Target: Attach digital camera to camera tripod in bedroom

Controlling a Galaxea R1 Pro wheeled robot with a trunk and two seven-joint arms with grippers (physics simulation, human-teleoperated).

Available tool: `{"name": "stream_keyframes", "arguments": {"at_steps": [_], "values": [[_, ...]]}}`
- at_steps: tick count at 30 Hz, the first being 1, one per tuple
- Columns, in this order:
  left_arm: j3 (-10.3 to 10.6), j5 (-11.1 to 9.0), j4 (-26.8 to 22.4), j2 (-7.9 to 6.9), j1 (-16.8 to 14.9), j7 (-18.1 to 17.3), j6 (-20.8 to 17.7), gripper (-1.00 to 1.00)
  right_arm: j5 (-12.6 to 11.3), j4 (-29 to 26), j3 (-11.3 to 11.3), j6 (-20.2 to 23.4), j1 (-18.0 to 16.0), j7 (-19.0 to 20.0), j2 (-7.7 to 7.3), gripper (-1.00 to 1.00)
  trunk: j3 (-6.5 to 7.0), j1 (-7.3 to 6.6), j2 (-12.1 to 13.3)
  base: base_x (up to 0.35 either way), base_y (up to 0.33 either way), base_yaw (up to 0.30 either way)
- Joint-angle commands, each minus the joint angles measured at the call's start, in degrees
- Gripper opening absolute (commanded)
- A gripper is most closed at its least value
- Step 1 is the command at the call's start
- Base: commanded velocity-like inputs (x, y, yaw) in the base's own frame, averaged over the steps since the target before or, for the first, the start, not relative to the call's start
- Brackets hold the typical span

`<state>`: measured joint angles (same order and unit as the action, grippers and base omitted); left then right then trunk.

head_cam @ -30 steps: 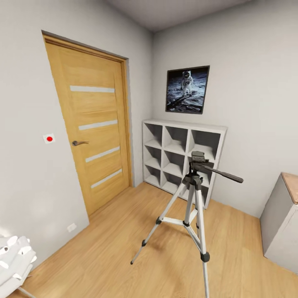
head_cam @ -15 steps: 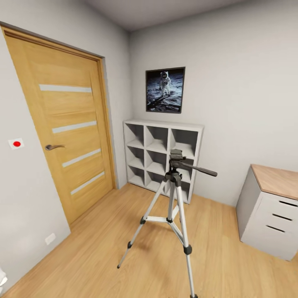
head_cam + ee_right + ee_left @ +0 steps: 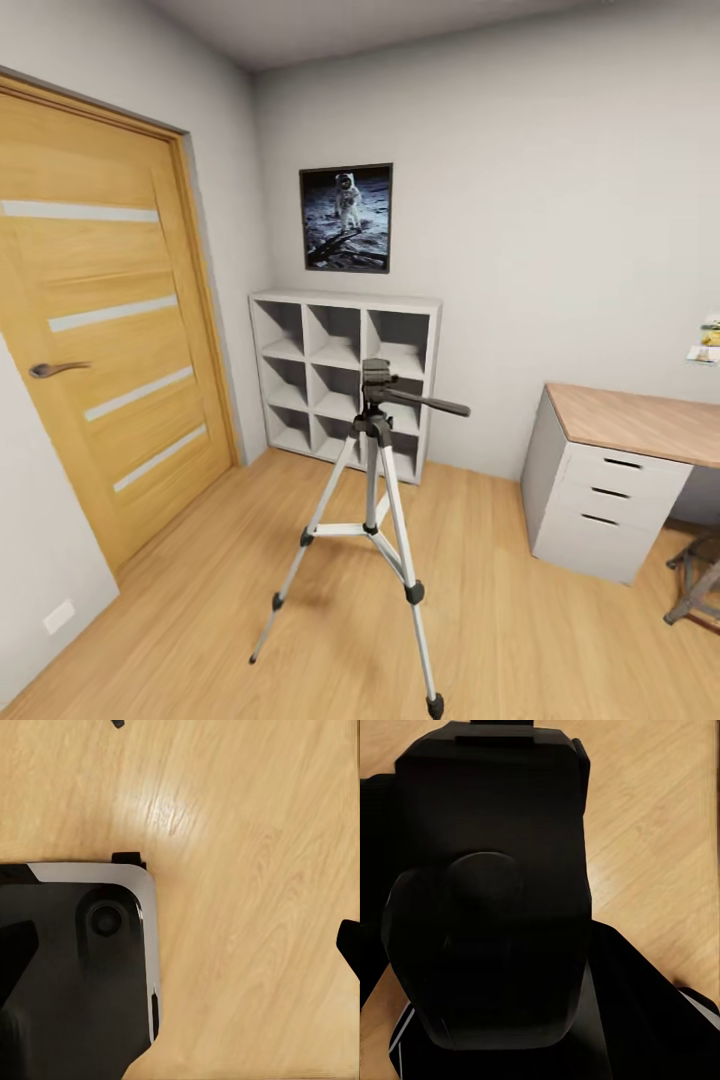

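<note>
Head view is showing the camera tripod standing bare-headed mid-floor, desk at three o'clock, attaching not yet begun, and I cannot tell the jaws' state.

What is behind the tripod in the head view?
Behind the tripod stands a white cube shelf against the grey wall, with an astronaut poster hung above it. The tripod's head and legs cover parts of the lower right cubes, so anything stored there cannot be seen.
</note>
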<state>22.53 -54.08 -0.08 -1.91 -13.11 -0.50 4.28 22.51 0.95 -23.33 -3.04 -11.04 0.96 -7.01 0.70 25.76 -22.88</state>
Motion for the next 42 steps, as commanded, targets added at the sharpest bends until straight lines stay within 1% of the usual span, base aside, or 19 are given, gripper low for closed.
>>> {"name": "stream_keyframes", "arguments": {"at_steps": [1,13,17,29,42], "values": [[0.50,-0.41,-0.01,-0.01,0.01,-0.03,0.11,-1.00,0.43,0.10,-0.49,-0.21,-0.04,0.10,-0.02,1.00,-0.02,0.02,-0.04,0.000,0.000,-0.299],[0.49,-0.41,-0.07,-0.02,0.01,-0.03,0.11,-1.00,0.43,0.10,-0.49,-0.21,-0.04,0.10,-0.02,1.00,-0.02,0.02,-0.04,0.000,0.000,-0.293],[0.46,-0.41,-0.04,-0.02,0.01,-0.03,0.11,-1.00,0.43,0.10,-0.49,-0.20,-0.04,0.10,-0.02,1.00,-0.02,0.02,-0.04,0.000,0.000,-0.199],[0.48,-0.41,-0.01,-0.02,0.01,-0.03,0.11,-1.00,0.51,0.10,-0.41,-0.04,-0.04,0.49,-0.28,1.00,-0.02,0.02,-0.04,0.019,0.000,-0.030],[0.41,-0.41,-0.04,-0.03,0.01,-0.03,0.11,-1.00,0.51,0.10,-0.38,-0.03,-0.04,0.74,-0.46,1.00,-0.02,0.02,-0.04,0.279,0.000,0.000]]}}
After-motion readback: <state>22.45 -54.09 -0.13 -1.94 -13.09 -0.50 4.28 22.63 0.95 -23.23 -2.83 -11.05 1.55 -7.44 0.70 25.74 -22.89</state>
